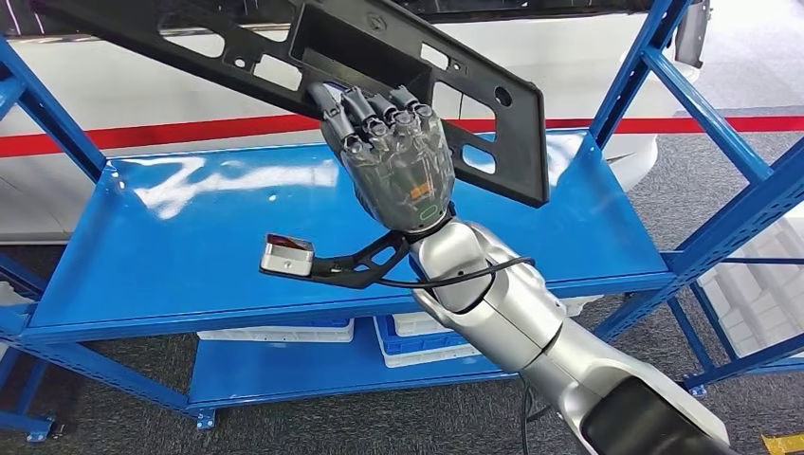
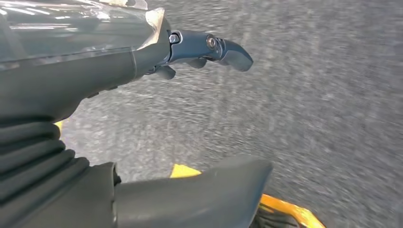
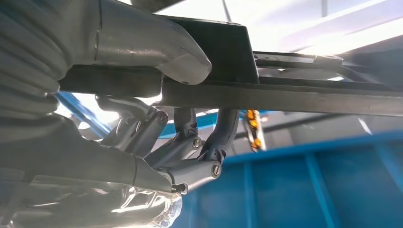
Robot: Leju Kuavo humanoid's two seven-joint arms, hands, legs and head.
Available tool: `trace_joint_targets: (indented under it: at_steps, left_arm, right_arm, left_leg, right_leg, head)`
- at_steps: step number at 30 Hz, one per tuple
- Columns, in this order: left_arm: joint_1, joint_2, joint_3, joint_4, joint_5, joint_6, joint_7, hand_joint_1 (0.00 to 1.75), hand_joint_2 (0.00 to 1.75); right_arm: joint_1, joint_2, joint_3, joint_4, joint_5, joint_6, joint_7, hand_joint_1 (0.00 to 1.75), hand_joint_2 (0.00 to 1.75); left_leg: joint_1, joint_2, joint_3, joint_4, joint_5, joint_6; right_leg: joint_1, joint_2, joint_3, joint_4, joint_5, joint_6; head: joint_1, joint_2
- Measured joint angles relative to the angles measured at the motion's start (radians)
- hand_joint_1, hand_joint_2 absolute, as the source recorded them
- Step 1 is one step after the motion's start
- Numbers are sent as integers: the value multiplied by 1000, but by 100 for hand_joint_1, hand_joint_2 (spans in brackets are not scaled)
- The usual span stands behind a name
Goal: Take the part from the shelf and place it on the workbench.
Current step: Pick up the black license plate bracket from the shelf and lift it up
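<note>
Head view: right hand (image 1: 393, 161) grips the black part (image 1: 379, 71) above the shelf (image 1: 190, 237); left hand (image 2: 95, 71) seemingly empty.

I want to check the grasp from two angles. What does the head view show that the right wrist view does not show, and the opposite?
Head view alone: most of the black part lifted clear above the blue shelf, the silver right arm, and white bins on the lower level.

Right wrist view alone: the thumb pressing one face of the part's edge while the darker fingers curl onto the opposite face.

Both: the right hand gripping the part, with blue shelving behind.
</note>
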Motion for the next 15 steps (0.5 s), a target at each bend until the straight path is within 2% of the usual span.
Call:
trace_joint_targets:
  at_steps: [8, 15]
  left_arm:
    - [-13, -28, 13, -7, 2, 61, -3, 0, 175]
    - [-18, -37, 18, -10, 2, 64, -3, 0, 175]
  right_arm:
    - [121, 11, -128, -157, 0, 0, -142, 175, 175]
    - [157, 17, -173, -203, 0, 0, -158, 175, 175]
  left_leg:
    - [0, -1, 0, 0, -1, 1]
    - [0, 0, 0, 0, -1, 1]
  right_leg:
    - [0, 0, 0, 0, -1, 1]
    - [0, 0, 0, 0, -1, 1]
  head:
    - [0, 0]
    - [0, 0]
